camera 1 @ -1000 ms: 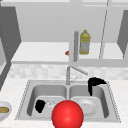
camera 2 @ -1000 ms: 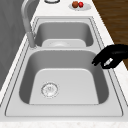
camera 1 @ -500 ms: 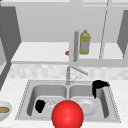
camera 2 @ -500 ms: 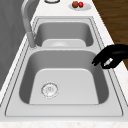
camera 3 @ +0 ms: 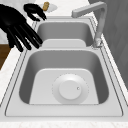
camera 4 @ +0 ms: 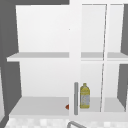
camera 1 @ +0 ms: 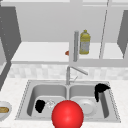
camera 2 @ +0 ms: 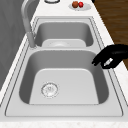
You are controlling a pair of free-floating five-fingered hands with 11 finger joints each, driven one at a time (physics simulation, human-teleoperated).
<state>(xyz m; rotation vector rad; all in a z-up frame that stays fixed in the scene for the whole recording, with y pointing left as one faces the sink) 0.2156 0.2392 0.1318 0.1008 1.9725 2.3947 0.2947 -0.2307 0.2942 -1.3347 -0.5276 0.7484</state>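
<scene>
The right hand [camera 1: 100, 90] hovers over the sink's [camera 1: 110, 100] right basin, fingers spread, straight and pointing down, holding nothing. Below it, a white plate [camera 1: 86, 106] lies flat on the basin floor. The left hand [camera 1: 40, 105] hangs over the left basin beside the drain [camera 1: 50, 103], fingers curled loosely, empty. A faucet [camera 1: 72, 71] stands between the hands.

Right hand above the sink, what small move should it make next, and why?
Probably ease the right hand down toward the plate. It hovers open, fingers spread and pointing down, over the front edge of the right basin, where the plate lies flat, apart from the hand.
</scene>
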